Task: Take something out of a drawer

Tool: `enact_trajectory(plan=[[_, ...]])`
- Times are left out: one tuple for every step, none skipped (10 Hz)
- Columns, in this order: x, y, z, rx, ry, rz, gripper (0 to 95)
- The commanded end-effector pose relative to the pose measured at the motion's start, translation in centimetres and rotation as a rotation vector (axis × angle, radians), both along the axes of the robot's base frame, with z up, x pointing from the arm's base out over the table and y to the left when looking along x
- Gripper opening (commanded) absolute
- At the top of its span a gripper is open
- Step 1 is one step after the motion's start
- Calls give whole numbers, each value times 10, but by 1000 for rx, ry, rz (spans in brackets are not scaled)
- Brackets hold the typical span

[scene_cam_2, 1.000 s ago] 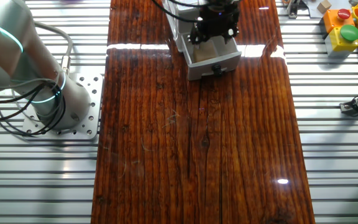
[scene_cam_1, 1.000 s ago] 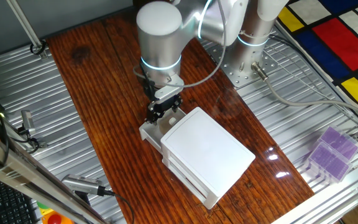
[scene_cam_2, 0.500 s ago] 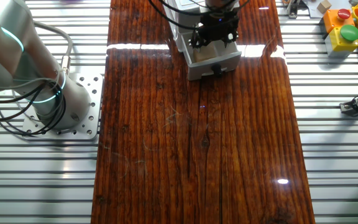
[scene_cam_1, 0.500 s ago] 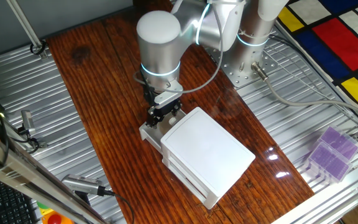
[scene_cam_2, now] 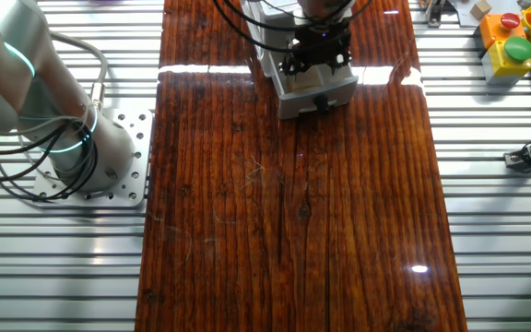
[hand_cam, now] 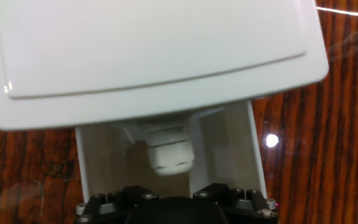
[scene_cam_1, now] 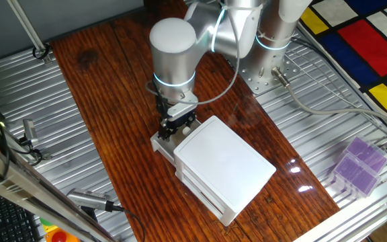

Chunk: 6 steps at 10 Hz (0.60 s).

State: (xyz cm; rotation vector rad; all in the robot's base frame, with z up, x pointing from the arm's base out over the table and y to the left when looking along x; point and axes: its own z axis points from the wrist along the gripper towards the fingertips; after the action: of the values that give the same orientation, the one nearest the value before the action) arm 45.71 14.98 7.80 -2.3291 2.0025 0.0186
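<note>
Black two-finger claw (scene_cam_1: 175,126) sits inside shallow white plastic pulled-out drawer (scene_cam_2: 313,90), opening unclear; small pale roundish lump (hand_cam: 168,155) below it looks light, rigid, best pinched across its sides.

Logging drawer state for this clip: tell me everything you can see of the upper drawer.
The upper drawer is a shallow white tray of glossy plastic, pulled partway out of the white two-drawer unit, which stands on the wooden table. Its front carries a small knob. Inside lies a pale roundish lump. The gripper reaches down into the tray; whether it touches anything cannot be told.
</note>
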Motion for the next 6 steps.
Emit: enact_trajectory(plan=[[0, 0, -4, 0, -6, -1, 760], [-1, 1, -6, -1, -9, -2, 760], [-1, 1, -8, -1, -10, -1, 760], [-1, 1, -9, -1, -13, 2, 760], [-1, 1, -10, -2, -16, 3, 760], [-2, 1, -10, -2, -16, 4, 760]])
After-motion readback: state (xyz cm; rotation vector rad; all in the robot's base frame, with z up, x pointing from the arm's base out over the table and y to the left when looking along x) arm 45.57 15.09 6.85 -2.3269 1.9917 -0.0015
